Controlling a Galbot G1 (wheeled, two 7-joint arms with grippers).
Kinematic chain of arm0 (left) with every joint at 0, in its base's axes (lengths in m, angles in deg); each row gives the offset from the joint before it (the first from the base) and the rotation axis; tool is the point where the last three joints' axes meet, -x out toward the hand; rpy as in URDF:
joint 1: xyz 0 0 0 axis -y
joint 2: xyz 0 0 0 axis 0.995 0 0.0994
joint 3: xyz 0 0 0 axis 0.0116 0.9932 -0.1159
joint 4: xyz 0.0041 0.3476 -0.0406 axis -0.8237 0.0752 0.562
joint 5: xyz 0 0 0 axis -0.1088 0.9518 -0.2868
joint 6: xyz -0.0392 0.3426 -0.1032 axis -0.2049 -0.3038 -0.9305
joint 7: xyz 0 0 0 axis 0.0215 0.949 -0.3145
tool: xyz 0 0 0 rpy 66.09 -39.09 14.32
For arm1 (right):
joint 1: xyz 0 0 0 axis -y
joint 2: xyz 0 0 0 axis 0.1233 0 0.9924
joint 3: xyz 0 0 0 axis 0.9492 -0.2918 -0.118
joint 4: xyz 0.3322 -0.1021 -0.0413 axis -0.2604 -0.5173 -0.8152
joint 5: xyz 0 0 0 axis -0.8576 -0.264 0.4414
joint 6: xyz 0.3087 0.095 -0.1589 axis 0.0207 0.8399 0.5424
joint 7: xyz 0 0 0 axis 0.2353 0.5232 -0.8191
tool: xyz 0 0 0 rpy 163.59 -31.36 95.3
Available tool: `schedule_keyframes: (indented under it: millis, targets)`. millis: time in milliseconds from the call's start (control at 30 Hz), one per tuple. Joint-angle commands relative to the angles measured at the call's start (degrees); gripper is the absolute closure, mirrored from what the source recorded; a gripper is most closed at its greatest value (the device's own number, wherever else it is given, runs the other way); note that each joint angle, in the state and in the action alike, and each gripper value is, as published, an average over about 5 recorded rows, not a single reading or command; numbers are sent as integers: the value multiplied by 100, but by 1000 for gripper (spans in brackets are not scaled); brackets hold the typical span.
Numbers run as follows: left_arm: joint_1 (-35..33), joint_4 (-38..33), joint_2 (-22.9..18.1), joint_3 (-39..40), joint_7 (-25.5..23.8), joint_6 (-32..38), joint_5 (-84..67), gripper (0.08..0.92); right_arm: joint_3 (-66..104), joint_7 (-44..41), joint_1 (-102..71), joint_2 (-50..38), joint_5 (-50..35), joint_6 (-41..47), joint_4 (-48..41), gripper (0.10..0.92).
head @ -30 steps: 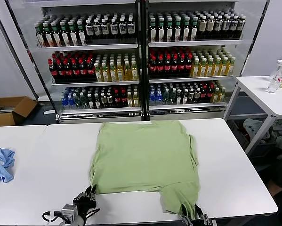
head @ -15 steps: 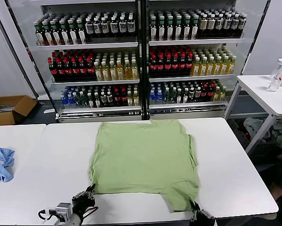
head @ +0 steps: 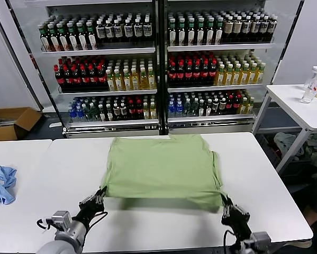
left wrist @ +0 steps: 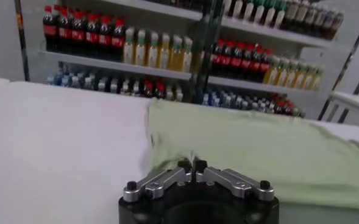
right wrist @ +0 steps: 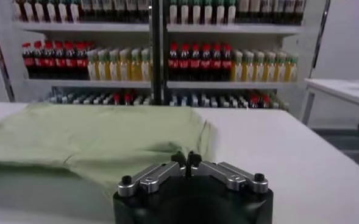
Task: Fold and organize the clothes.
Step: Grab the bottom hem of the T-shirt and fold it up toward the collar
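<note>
Both grippers lifting the near hem of the green shirt for a fold

The light green shirt [head: 163,166] lies spread on the white table [head: 264,180]; the left gripper [head: 98,193] and right gripper [head: 225,205] each have jaws pressed together, pinching a near hem corner raised off the table. Next, I judge, both must carry the hem evenly toward the collar end, keeping the edge taut and level.

Head camera looks down across the table [head: 264,174]; both low wrist cameras face the drinks shelves [left wrist: 167,55] beyond it
</note>
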State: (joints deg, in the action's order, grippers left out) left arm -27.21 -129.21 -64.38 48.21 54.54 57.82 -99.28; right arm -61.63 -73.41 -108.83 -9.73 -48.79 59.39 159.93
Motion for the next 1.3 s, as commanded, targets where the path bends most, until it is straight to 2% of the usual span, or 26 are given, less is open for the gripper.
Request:
schedule_keyframes:
  millis: [33,400,700,800,900,1100,1300]
  targets:
    - [1303,885,-78,325,-111,101,324,910,-402,-16,1487,-313,-188,24,-852,907]
    - [1844,1901,-212,592,260,-26,1273,910,-1254,-158,2599,-211,362,87,-1850,907]
    - [1852,2113,-277,613,419,-26,1446,910,-1606,-236,2891,33,637,298,-2224,894]
    - [1739,2000,-293,602,408,-22,1458,907,-1612,-275,2798,60,691,416,-2247,832]
    - [1559,1777,-308,552,401,8,1419,868,-1494,-286,2541,76,715,397,-2114,746]
    - [1242,1359,-295,384,452,22,1300,702,-1029,-210,1882,72,658,341,-1674,572]
    - [1236,1553,-234,364,475,-34,1274,529,-630,-46,1395,103,349,609,-1459,399]
